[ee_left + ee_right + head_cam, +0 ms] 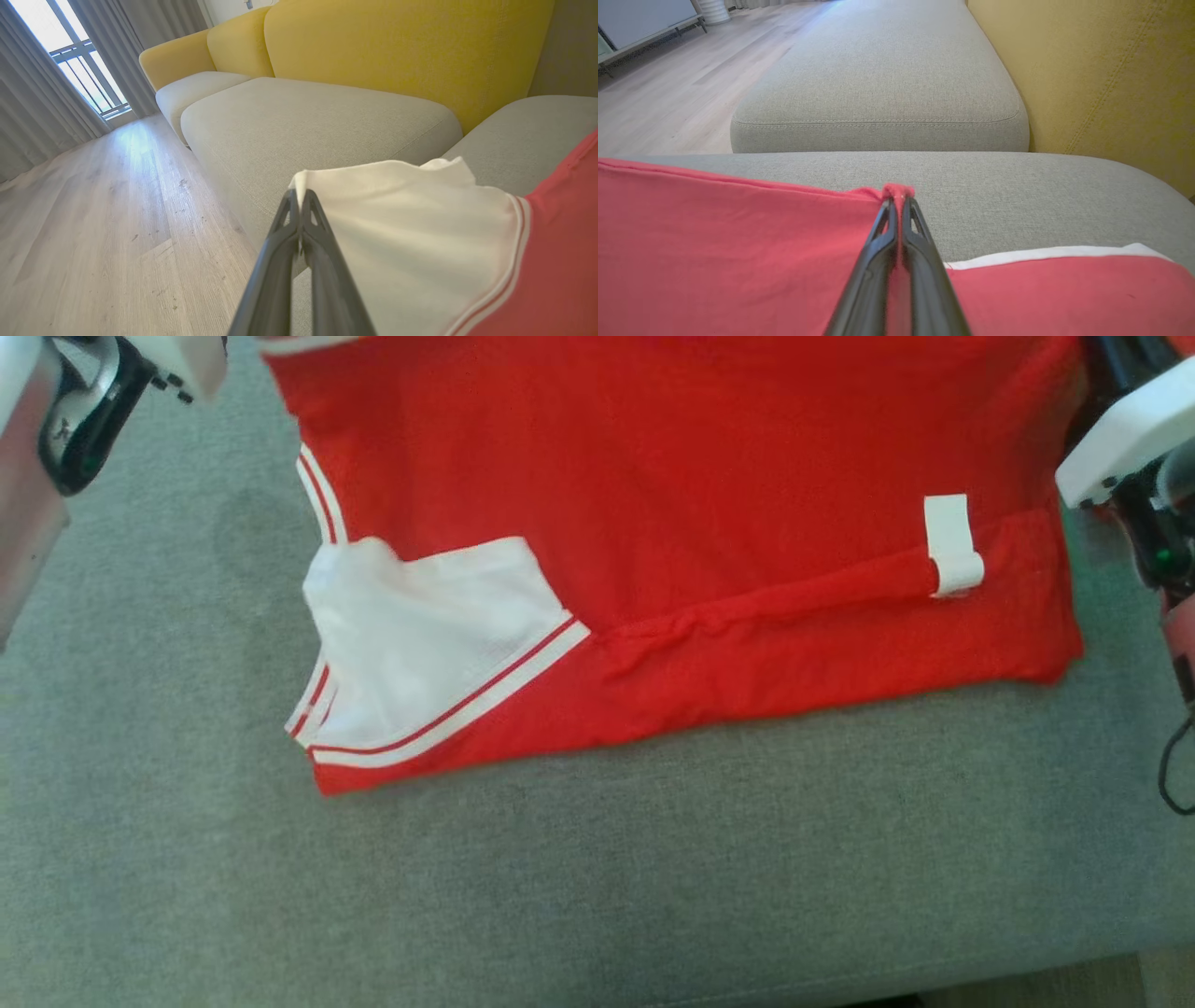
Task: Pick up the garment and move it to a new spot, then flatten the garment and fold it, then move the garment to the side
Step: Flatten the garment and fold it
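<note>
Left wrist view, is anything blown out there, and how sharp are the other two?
Left wrist view: the window is blown out and glares on the wood floor; the left gripper blurs near the bottom edge. Head view: soft, the red shirt oversaturated. Right wrist view: even light, sofa cushion weave sharp.

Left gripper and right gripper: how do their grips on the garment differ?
The left gripper pinches a white corner of the garment; the right gripper pinches a red edge. The cloth at the left gripper spreads smooth, while at the right gripper it bunches into a small lump. Both are shut on the garment.
</note>
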Tool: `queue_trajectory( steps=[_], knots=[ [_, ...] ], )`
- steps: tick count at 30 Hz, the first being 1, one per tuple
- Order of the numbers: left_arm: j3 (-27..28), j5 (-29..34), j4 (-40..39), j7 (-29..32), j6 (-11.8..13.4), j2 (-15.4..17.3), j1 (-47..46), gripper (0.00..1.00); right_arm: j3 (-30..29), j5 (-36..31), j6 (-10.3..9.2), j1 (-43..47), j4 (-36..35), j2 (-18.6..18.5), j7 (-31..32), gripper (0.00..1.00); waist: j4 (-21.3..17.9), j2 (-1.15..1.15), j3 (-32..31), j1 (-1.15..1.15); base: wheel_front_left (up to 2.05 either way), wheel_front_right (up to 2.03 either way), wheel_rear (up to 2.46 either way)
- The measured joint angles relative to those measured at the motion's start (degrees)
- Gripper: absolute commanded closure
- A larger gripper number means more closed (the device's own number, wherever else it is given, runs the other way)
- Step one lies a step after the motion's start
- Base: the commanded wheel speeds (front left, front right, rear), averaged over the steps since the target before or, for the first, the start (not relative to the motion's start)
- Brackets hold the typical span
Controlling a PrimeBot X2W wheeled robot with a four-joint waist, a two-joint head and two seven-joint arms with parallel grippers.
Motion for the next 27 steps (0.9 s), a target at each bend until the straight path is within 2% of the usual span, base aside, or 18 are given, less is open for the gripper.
queue_trajectory(
  steps=[7,13,18,22,27],
  knots=[
    [0.1,-4.4,-1.8,0.1,0.0,0.0,2.9,1.0,-0.9,0.9,0.0,1.9,0.0,-0.4,-2.5,1.0,1.0,0.0,-1.2,0.0,0.0,0.0,0.0],
    [-0.3,-6.5,-9.1,-0.6,0.5,2.5,10.8,1.0,-2.3,1.4,0.0,8.2,-1.5,-2.3,-4.4,1.0,2.3,0.0,-3.0,0.0,0.0,0.0,0.0],
    [-0.5,-7.1,-18.3,-1.4,5.2,7.3,17.8,1.0,-3.7,1.8,0.0,13.1,-4.9,-3.3,-6.0,1.0,3.1,0.0,-4.8,-0.01,0.0,0.0,0.0],
    [-0.5,-8.5,-27.4,-2.9,10.3,11.1,24.3,1.0,-5.3,1.6,0.0,17.5,-7.3,-3.3,-6.7,1.0,3.3,0.0,-6.0,-0.01,0.0,0.0,0.0],
    [-1.2,-9.2,-37.2,-4.4,16.6,14.1,32.4,1.0,-8.1,0.5,0.0,23.8,-10.4,-3.3,-6.7,1.0,4.1,0.0,-6.8,-0.01,0.0,0.0,0.0]
  ],
)
